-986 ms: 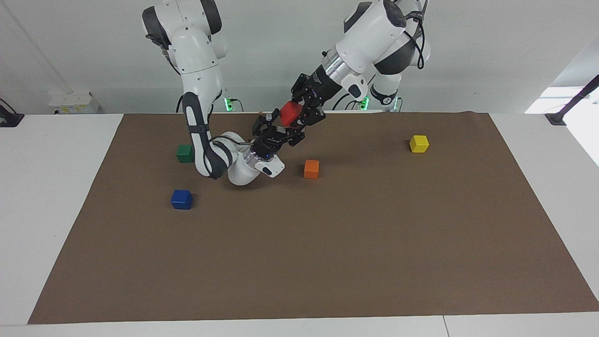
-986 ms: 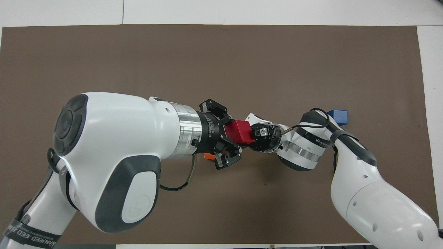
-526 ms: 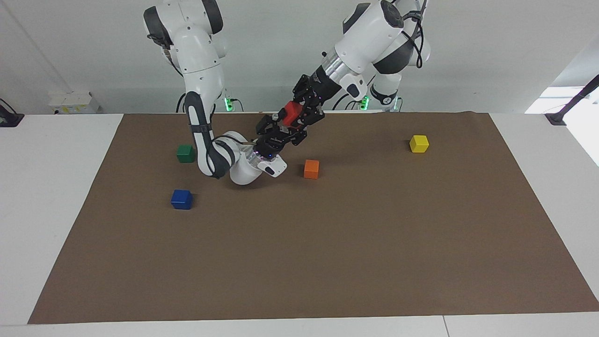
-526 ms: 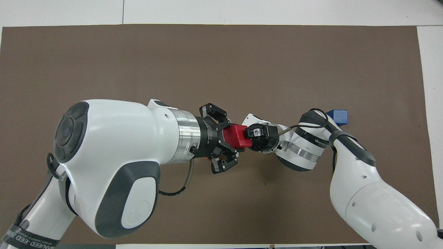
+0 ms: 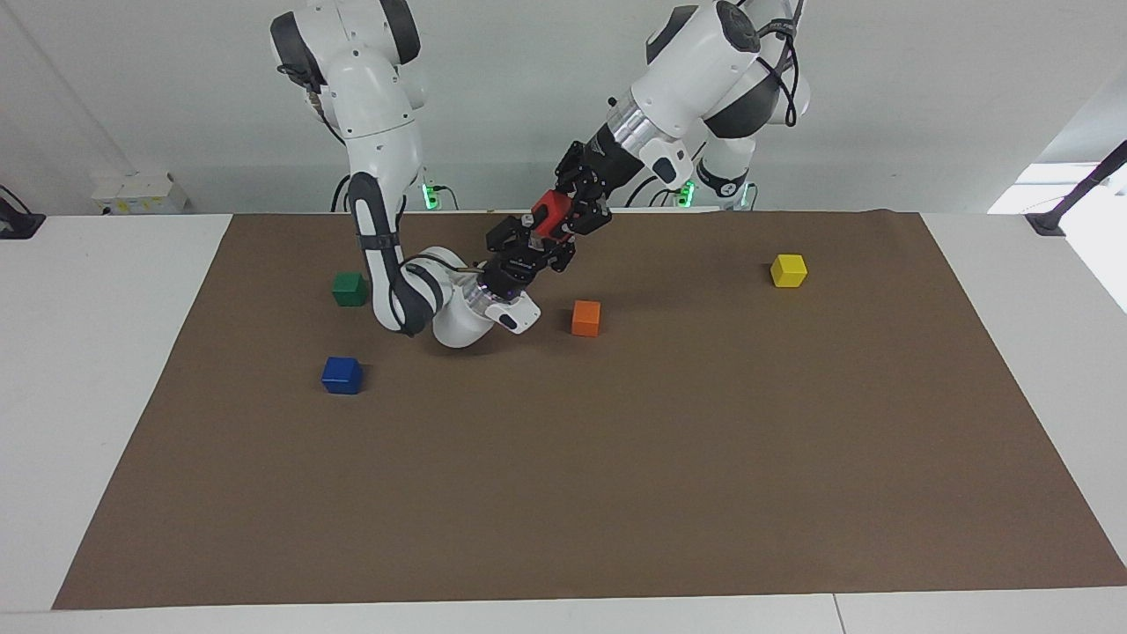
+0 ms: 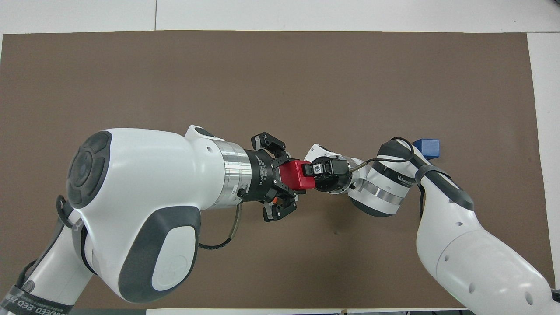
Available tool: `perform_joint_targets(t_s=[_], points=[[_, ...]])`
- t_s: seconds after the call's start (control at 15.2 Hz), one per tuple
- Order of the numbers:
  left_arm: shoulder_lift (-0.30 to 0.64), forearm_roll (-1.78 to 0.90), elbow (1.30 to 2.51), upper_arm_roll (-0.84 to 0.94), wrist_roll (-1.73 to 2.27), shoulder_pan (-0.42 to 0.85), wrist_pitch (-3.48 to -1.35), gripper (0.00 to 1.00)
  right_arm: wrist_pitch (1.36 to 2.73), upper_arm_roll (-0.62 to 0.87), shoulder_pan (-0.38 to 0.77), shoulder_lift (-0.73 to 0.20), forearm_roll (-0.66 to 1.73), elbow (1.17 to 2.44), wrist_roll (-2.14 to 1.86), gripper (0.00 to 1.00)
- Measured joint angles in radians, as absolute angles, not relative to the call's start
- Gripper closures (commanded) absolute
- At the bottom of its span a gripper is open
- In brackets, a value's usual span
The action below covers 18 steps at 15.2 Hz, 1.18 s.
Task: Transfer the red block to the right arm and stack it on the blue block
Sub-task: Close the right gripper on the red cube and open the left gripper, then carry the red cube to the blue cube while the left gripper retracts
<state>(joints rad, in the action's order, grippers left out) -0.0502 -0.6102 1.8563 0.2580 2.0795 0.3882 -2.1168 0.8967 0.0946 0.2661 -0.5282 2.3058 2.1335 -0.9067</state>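
My left gripper [image 5: 555,222] is shut on the red block [image 5: 546,214] and holds it in the air over the middle of the mat. In the overhead view the red block [image 6: 296,175] sits between the left gripper [image 6: 292,178] and the right gripper [image 6: 313,171]. My right gripper [image 5: 531,240] points up at the block from below, its fingers closed on the block's lower end. The blue block [image 5: 342,375] lies on the mat toward the right arm's end and peeks out past the right forearm in the overhead view [image 6: 428,147].
A green cube [image 5: 349,288] lies nearer to the robots than the blue block. An orange cube [image 5: 585,318] lies on the mat under the two grippers. A yellow cube [image 5: 788,270] lies toward the left arm's end. A brown mat [image 5: 616,493] covers the table.
The left gripper has hardly moved and still holds the red block. The right gripper has closed, so the block is now gripped between its fingers.
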Motion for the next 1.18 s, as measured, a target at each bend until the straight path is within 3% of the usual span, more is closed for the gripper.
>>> perform_joint_targets(t_s=[0.26, 0.53, 0.92, 1.18], points=[[-0.081, -0.607, 1.854, 0.240, 2.061, 0.370, -2.086, 0.00, 0.913, 0.092, 0.261, -0.528, 2.307, 2.124, -0.908, 1.00], [-0.145, -0.536, 1.854, 0.227, 1.944, 0.246, -1.969, 0.00, 0.979, 0.091, 0.246, -0.496, 2.304, 2.113, -0.887, 1.00], [-0.156, -0.478, 1.863, 0.212, 1.416, -0.066, -1.848, 0.00, 1.252, 0.088, 0.125, -0.301, 2.085, 2.108, -0.758, 1.00], [-0.152, -0.322, 1.891, 0.210, 1.028, -0.186, -1.836, 0.00, 1.446, 0.084, 0.037, -0.165, 1.806, 2.092, -0.666, 1.00]])
